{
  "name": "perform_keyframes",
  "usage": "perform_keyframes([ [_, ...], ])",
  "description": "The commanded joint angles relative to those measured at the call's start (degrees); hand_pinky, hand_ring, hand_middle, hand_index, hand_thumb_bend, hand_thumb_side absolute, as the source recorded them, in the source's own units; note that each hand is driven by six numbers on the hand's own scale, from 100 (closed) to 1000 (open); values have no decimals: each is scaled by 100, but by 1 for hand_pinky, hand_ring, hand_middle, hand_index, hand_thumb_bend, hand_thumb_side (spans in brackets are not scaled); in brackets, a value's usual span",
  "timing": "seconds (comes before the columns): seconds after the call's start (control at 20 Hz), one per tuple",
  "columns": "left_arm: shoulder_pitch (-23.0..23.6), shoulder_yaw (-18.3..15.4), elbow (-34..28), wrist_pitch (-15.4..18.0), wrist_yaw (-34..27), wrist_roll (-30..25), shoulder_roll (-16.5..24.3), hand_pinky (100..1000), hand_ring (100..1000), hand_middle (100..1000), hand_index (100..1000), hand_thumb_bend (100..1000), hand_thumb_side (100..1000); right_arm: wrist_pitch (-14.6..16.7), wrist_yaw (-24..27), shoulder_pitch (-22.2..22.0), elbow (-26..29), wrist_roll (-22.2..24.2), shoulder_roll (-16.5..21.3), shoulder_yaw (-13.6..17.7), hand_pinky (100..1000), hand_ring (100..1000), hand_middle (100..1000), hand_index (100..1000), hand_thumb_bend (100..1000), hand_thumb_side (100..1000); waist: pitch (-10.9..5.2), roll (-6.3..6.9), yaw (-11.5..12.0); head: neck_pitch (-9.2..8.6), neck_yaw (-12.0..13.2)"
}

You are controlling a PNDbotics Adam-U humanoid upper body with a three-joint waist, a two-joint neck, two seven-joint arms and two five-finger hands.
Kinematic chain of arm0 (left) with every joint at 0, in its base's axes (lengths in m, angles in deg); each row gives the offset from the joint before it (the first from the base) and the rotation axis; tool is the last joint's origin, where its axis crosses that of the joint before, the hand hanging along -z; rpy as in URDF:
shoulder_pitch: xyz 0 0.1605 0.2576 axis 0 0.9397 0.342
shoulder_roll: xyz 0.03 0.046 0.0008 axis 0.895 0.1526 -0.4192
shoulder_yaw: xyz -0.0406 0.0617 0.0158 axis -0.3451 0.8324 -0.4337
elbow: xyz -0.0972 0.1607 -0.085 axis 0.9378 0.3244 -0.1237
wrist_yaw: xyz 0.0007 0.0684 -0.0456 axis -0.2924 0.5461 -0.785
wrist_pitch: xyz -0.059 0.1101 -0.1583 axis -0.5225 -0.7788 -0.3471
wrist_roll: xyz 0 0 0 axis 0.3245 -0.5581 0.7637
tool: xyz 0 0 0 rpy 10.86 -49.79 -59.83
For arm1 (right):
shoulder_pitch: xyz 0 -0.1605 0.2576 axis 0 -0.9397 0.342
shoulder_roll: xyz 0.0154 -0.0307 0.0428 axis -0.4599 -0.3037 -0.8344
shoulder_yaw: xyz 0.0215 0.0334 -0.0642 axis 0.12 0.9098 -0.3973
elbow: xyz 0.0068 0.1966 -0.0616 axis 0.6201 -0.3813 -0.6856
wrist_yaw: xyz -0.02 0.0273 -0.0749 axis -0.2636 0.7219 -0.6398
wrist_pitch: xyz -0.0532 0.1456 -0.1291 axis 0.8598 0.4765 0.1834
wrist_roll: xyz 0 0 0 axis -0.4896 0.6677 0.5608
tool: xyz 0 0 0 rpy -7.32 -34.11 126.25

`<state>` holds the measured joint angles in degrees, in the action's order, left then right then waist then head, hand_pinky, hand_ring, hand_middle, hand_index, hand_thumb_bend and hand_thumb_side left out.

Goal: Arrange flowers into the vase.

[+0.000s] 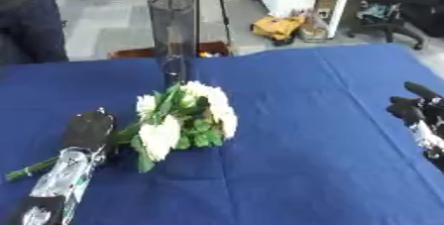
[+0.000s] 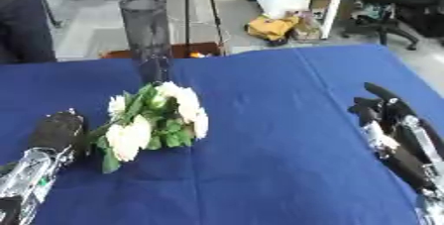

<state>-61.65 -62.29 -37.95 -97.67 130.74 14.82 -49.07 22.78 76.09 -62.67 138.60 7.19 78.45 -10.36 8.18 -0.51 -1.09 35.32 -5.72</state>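
Left hand (image 1: 86,131) closed round flower bunch (image 1: 187,117) stems at lower left; to lift upright, stems-first into tall vase (image 1: 173,35); right hand (image 2: 386,112) open, idle.

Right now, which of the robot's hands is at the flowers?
The left hand, resting by the stems of the white flowers; the right hand sits apart at the table's right edge.

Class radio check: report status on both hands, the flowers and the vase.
Left hand on the flowers' stems, grip unclear. Right hand idle at right edge. Vase upright, empty, behind flowers. Nothing between.
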Motion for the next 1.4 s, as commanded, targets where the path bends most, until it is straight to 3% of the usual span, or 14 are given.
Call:
perform_keyframes([
  [0.05,161,55,445,23,-118,-50,-42,100,100,100,105,100,130,14,45,29,40,9,58,34,866,903,641,958,100,556,-43,23,-11,39,-18],
  [0.35,152,32,191,59,-525,-189,-26,100,100,100,100,100,137,23,52,27,37,5,61,34,866,903,642,958,100,556,-44,3,-17,45,-15],
  [0.55,104,-29,-271,37,-676,-277,46,100,100,100,100,100,187,27,58,27,34,6,61,33,866,903,642,958,100,556,-50,-6,-16,46,-13],
  [0.75,60,-99,-740,2,-732,-265,138,100,100,100,100,100,179,32,61,26,33,4,63,34,866,902,642,958,100,557,-57,-16,-14,50,-15],
  [1.4,-65,-455,-1810,-338,-1325,-32,374,100,100,100,100,100,174,39,67,8,30,-6,64,44,865,902,642,958,100,556,-76,-31,-9,49,-31],
])
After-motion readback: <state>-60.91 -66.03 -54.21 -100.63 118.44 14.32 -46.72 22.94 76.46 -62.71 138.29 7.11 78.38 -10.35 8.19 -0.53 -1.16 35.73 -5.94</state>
